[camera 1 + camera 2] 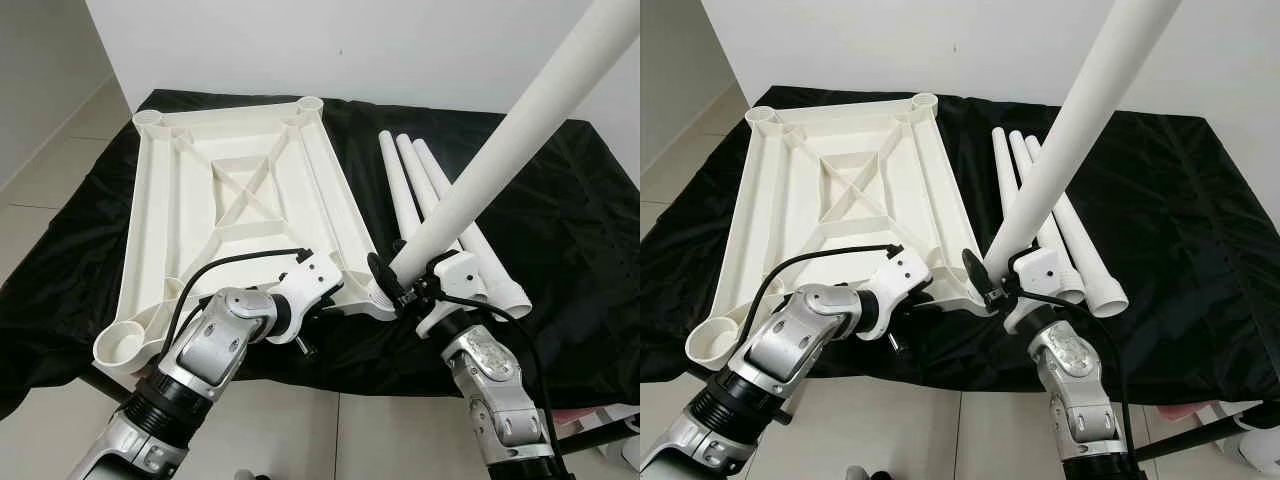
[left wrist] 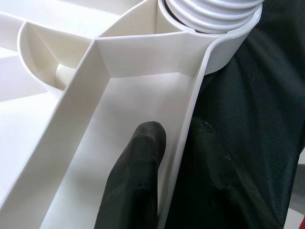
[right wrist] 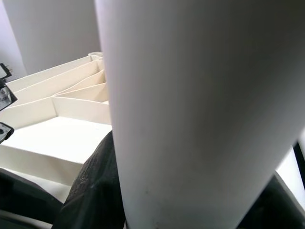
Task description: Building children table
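You have the white table top [image 1: 240, 200] lying upside down on the desk [image 1: 560, 200], which is covered w/ black cloth, ribs facing up, w/ a round socket at each corner. Your right hand [image 1: 400, 285] is clenched around one white leg [image 1: 500, 150] near its lower end, and the threaded end of this leg already sits at the near right corner socket [image 2: 209, 28]; the left wrist view shows the threads just at the socket rim. The relation that matters: the long axis of the leg is close to upright, and the socket opens straight up. So, in my judgement, you need to keep the leg in line with the socket while turning, otherwise the thread can cross and jam. Your left hand [image 1: 330, 300] is grasping the near edge wall of the table top, one finger [image 2: 138, 181] inside the rib channel and the other outside against the cloth, just beside that same socket, so it holds the top against the twist. Three more legs [image 1: 430, 200] lie side by side on the cloth to the right of the top, close to your right arm, so the right hand is the nearer one for them too. The near left socket [image 1: 125, 345] is empty.
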### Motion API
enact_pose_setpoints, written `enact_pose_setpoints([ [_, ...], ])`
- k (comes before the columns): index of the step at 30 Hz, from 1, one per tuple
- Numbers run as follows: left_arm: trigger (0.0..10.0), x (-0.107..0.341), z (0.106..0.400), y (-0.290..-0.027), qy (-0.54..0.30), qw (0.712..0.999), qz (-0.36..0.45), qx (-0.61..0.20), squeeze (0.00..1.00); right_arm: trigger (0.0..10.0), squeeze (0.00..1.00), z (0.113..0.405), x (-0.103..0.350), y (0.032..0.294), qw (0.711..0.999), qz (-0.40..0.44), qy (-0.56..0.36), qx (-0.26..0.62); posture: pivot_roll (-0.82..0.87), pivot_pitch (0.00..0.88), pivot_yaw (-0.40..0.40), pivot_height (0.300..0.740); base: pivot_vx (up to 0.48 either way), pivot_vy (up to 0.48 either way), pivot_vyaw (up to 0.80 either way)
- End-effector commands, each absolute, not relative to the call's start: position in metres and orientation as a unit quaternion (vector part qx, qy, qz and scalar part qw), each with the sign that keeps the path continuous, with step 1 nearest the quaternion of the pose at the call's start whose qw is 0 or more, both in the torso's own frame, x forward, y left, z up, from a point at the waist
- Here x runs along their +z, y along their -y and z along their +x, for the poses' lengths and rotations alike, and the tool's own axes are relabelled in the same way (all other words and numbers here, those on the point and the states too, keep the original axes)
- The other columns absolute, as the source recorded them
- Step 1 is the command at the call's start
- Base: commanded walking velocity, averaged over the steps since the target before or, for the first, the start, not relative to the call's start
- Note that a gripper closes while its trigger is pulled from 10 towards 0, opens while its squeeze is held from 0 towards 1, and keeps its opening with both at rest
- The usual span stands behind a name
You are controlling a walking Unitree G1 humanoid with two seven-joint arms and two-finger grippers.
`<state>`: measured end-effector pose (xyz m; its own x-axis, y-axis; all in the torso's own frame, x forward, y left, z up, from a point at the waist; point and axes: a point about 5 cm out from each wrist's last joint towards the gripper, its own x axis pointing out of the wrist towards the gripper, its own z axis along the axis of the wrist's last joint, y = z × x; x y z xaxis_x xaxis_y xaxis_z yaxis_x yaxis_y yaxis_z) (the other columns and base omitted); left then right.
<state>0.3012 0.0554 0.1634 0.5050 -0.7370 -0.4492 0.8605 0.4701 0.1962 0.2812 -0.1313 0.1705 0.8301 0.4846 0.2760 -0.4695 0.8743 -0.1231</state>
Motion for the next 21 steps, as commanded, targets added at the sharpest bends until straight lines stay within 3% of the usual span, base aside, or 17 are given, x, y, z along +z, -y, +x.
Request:
enact_pose_setpoints([
  [1, 10.0, 0.1777, 0.3012, -0.05, -0.114, 0.853, 0.204, -0.467, 0.0, 10.0, 0.0, 0.2765, 0.1575, 0.1113, 0.95, -0.014, 0.12, 0.287, -0.09, 0.141, 0.019, 0.74, 0.0, 0.0, 0.0],
  [21, 10.0, 0.18, 0.301, -0.0514, -0.113, 0.856, 0.201, -0.463, 0.0, 10.0, 0.0, 0.2803, 0.1616, 0.1045, 0.957, -0.011, 0.132, 0.257, -0.08, 0.15, 0.017, 0.74, 0.0, 0.0, 0.0],
])
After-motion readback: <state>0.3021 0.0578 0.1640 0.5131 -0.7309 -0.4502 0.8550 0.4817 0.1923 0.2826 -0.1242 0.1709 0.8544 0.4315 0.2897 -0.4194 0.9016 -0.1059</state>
